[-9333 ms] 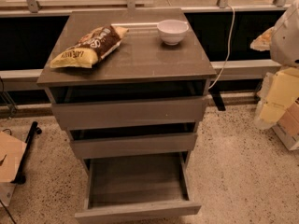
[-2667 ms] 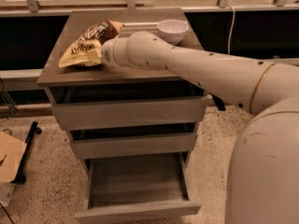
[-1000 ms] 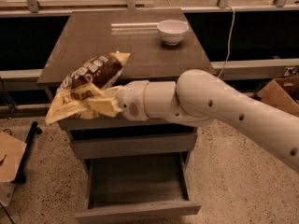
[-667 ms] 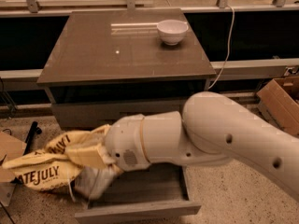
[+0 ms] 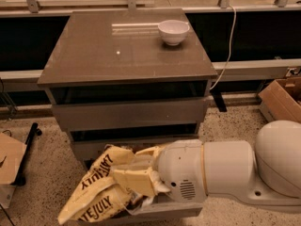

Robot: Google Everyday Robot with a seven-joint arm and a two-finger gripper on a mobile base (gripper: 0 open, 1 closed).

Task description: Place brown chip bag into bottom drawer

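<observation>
The brown chip bag hangs tilted at the lower left, its yellow end with dark lettering facing me, over the front left part of the open bottom drawer. My gripper is shut on the bag's upper right part, low in front of the cabinet and just above the drawer. The white arm covers the right part of the drawer's inside. The bag's dark brown middle is mostly hidden.
A white bowl stands on the grey-brown cabinet top at the back right. The two upper drawers are slightly open. A cardboard box sits on the floor at right. A cable hangs behind the cabinet.
The gripper took the bag off the cabinet top, carried it down past the left front of the cabinet, and now holds it further right, over the open bottom drawer.
</observation>
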